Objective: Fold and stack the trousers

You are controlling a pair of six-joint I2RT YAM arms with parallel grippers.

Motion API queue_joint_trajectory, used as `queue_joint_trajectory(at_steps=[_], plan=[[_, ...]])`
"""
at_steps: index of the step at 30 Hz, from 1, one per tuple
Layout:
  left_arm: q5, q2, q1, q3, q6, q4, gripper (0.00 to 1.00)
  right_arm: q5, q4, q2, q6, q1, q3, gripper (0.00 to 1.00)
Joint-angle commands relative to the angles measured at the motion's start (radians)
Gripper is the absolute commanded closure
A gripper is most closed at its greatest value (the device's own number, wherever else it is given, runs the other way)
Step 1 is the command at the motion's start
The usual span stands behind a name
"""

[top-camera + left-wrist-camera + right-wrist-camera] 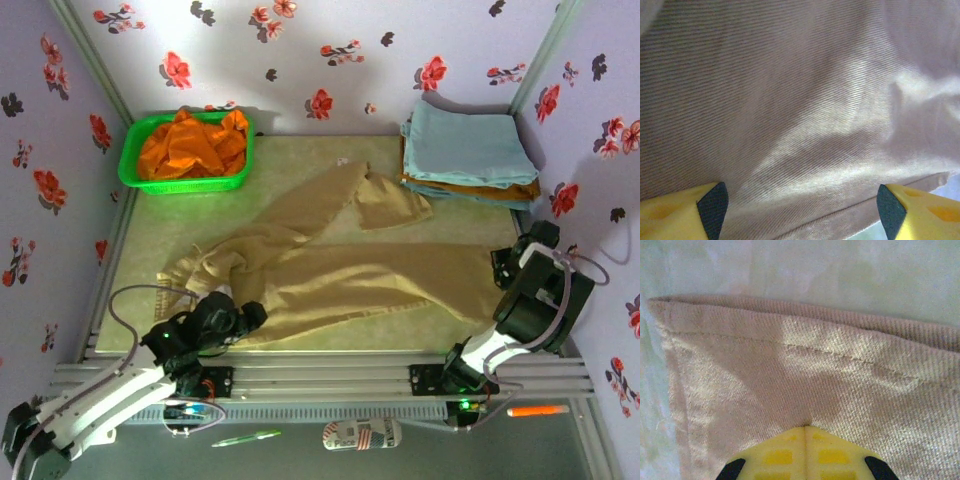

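Observation:
The tan trousers (340, 275) lie spread across the table (170, 235), one leg running right and the other angled toward the back. My left gripper (245, 318) sits low at their near-left part. In the left wrist view it (801, 207) stands open, with the cloth (800, 100) spanning the wide gap between its fingertips (712, 205). My right gripper (505, 268) is at the right end of the near leg. Its yellow fingers (807, 426) are pressed together, pinching the fabric just behind the stitched hem (790, 347).
A green basket (128, 165) holding an orange garment (190, 145) stands at the back left. A folded stack topped by pale blue cloth (465, 150) lies at the back right. A green pen (245, 437) and an orange marker (537, 410) lie beyond the front rail.

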Motion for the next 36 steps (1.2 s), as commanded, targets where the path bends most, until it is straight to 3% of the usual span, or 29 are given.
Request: queue_joint_trajectory(at_steps=[1,3,7,10,13,18,24,30,36], plan=[[0.017,-0.008,0.023,0.130,0.065,-0.254,0.16,-0.044,-0.044,-0.095,0.010,0.077,0.014,0.99],[0.015,0.055,0.071,0.246,0.161,-0.289,0.14,-0.020,-0.066,-0.165,0.004,0.211,0.029,0.96],[-0.001,0.256,0.251,0.536,0.421,-0.394,0.10,0.088,-0.063,-0.253,0.014,0.534,0.069,0.91],[0.001,0.368,0.427,0.682,0.571,-0.393,0.08,0.111,-0.016,-0.208,0.026,0.738,0.111,0.84],[0.003,0.501,0.552,0.760,0.654,-0.326,0.05,0.114,0.017,-0.114,0.011,0.871,0.161,0.79],[-0.079,0.667,0.601,0.763,0.646,-0.287,0.08,0.067,0.032,0.006,-0.030,0.940,0.235,0.71],[-0.169,0.610,0.663,0.622,0.582,-0.333,0.09,0.037,0.045,0.023,-0.072,0.939,0.248,0.65],[-0.179,0.619,0.690,0.539,0.524,-0.303,0.10,-0.028,0.091,0.021,-0.073,0.941,0.227,0.63],[-0.209,0.653,0.716,0.464,0.485,-0.170,0.31,-0.033,0.096,-0.013,-0.084,0.941,0.191,0.62]])
